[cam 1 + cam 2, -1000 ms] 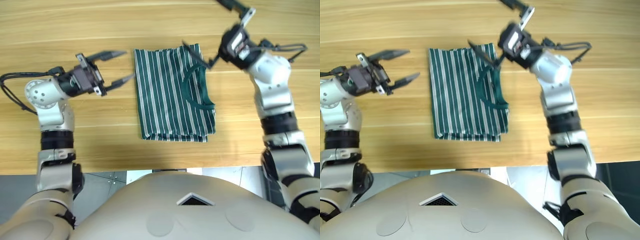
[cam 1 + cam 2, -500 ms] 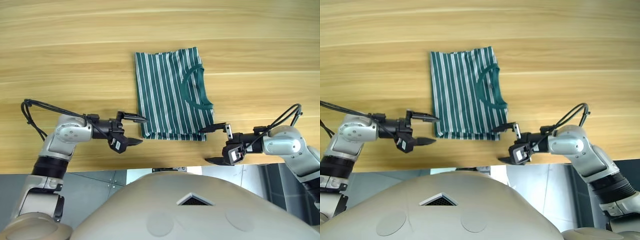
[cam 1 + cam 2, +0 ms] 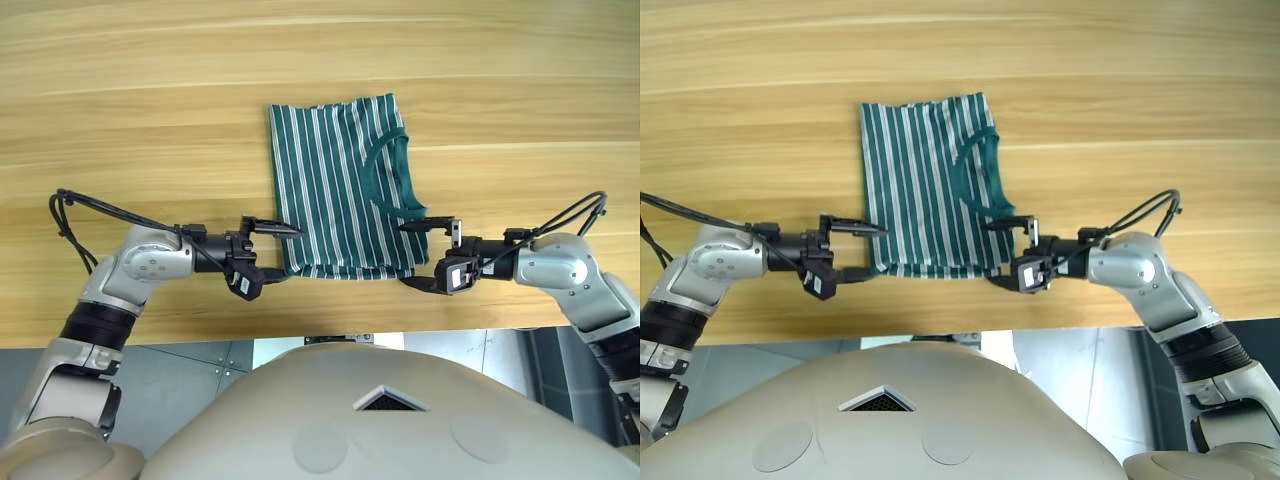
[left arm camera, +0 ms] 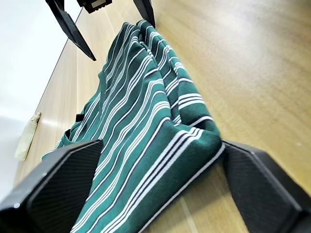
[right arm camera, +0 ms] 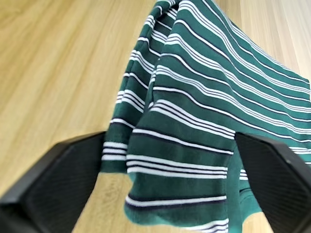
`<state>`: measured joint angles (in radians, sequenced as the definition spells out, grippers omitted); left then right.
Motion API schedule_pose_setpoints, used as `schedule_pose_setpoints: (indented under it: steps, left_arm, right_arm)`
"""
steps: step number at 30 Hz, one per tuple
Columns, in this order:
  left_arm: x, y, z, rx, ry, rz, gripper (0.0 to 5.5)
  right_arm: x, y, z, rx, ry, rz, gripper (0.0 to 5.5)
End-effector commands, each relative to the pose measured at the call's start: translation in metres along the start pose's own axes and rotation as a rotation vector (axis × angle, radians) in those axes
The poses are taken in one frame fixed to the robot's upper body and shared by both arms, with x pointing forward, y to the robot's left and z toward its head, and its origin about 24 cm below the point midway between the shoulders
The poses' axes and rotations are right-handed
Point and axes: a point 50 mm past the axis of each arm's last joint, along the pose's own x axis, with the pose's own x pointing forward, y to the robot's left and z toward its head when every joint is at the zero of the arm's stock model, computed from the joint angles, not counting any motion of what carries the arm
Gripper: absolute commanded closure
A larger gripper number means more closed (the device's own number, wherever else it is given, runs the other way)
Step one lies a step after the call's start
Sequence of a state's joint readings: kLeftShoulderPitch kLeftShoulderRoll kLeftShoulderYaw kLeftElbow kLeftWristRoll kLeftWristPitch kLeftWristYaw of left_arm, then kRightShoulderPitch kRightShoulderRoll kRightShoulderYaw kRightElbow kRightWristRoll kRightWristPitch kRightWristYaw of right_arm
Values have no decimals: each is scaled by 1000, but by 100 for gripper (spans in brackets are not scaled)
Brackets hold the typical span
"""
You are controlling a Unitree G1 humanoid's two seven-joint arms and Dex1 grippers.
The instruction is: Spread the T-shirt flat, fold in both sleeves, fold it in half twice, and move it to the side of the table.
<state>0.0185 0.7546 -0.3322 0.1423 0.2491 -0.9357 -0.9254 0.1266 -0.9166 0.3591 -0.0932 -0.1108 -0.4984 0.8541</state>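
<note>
T-shirt (image 3: 340, 180) folded on wooden table (image 3: 150, 100).
Both gape wide: left gripper (image 3: 287, 253) and right gripper (image 3: 405, 254) straddle its near corners, clamping nothing.

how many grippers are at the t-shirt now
2. The left gripper is at the near left corner of the T-shirt, the right gripper at its near right corner, both jaws open.

Left pincer (image 4: 155, 194) spread wide — striped T-shirt (image 4: 141, 141) corner between its fingers, on wooden table (image 4: 243, 63); right pincer (image 4: 121, 41) at near right corner.
</note>
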Motion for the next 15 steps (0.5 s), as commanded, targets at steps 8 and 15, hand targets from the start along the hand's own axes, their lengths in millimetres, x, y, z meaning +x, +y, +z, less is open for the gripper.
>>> schedule_pose_setpoints:
  steps: [8,15]
  left_arm:
    - [-1,-19,-5,-20,26,-158,194]
    - [-3,-20,-5,-20,18,-159,324]
  right_arm:
    - [-5,27,-28,66,221,144,309]
    - [0,29,-17,50,158,162,448]
